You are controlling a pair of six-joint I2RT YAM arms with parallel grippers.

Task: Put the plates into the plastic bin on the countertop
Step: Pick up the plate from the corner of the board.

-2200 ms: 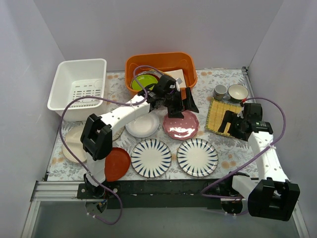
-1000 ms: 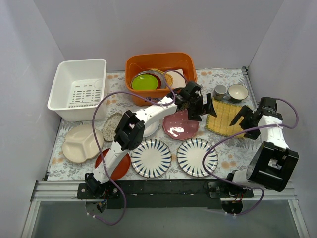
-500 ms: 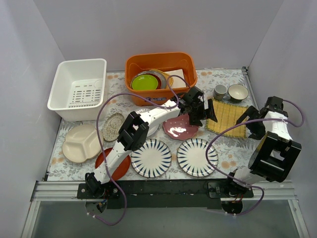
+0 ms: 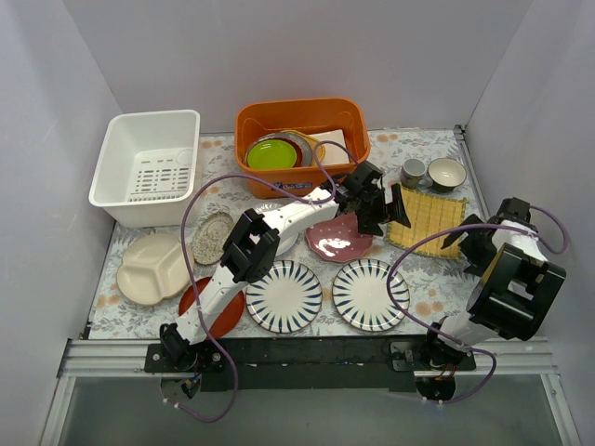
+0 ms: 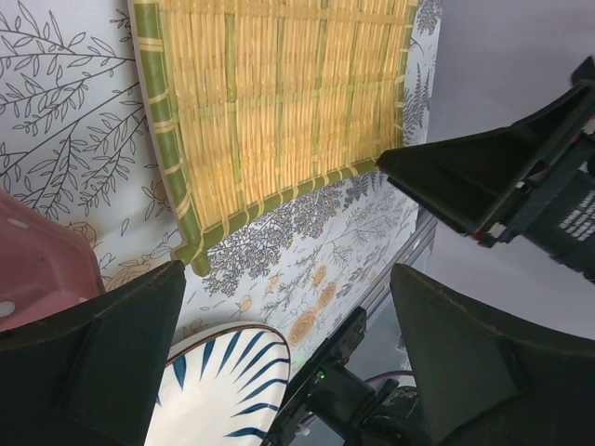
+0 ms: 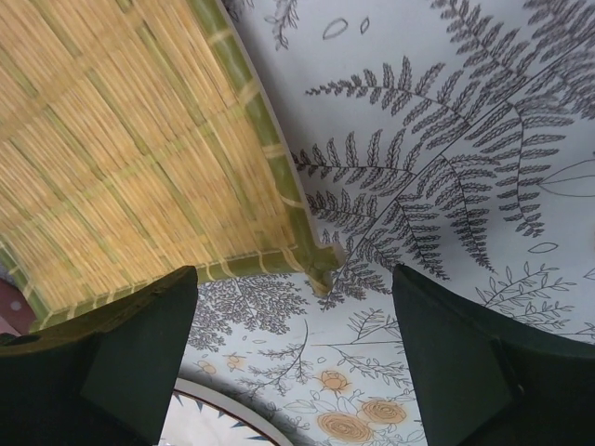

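Note:
My left gripper point(image 4: 382, 212) is open and empty, hovering between the pink scalloped plate point(image 4: 337, 238) and the bamboo mat. In its wrist view point(image 5: 288, 353) the pink plate point(image 5: 37, 269) and a striped plate point(image 5: 223, 390) show. My right gripper point(image 4: 470, 247) is open and empty at the mat's near right corner; its wrist view point(image 6: 293, 372) shows a striped plate's rim point(image 6: 209, 413). Two blue-striped plates point(image 4: 284, 295) point(image 4: 370, 295), the red-orange plate point(image 4: 221, 314), plain white plate point(image 4: 287, 239), speckled oval plate point(image 4: 212, 237) and cream divided plate point(image 4: 153, 268) lie on the countertop point(image 4: 437, 288). The white bin point(image 4: 146, 167) stands at the back left, with no plates in it.
An orange tub point(image 4: 299, 121) at the back holds the lime-green plate point(image 4: 271, 153) and other dishes. The bamboo mat point(image 4: 426, 221) lies at the right, with a cup and a bowl behind it. Grey walls enclose the back and both sides.
My left arm has swung from the orange tub rightward to above the pink plate. My right arm has drawn toward the right wall, its gripper dropping to the mat's near corner.

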